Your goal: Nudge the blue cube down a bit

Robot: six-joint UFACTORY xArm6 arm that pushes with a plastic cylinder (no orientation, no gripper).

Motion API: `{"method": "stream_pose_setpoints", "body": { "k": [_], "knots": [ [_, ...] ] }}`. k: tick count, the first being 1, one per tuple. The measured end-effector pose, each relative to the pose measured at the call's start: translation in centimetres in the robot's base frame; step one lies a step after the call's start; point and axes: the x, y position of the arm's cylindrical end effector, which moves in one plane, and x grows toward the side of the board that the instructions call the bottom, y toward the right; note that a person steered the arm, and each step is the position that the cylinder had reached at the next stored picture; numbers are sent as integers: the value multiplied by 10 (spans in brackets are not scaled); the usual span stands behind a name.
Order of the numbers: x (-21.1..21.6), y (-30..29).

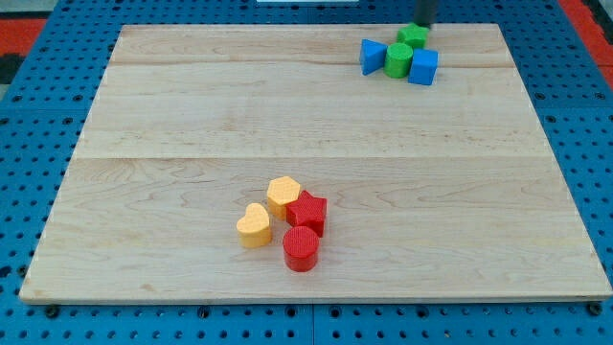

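The blue cube (423,67) sits near the view's top right on the wooden board (192,144). It touches a green cylinder (398,59) on its left. A second blue block (371,56), angular in shape, lies left of the cylinder. A green block (413,36) sits just above the cylinder and the cube. My rod comes down from the view's top edge, and my tip (422,23) is just above and right of the upper green block, a short way above the blue cube.
A second cluster lies at the lower middle: a yellow hexagonal block (283,194), a yellow heart (254,225), a red star (307,212) and a red cylinder (301,248). Blue pegboard (38,105) surrounds the board.
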Motion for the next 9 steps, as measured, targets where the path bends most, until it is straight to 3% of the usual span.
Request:
{"method": "stream_pose_setpoints", "body": {
  "k": [1,5,7,9],
  "knots": [
    [-4,-24],
    [-6,-28],
    [8,55],
    [43,52]
  ]
}}
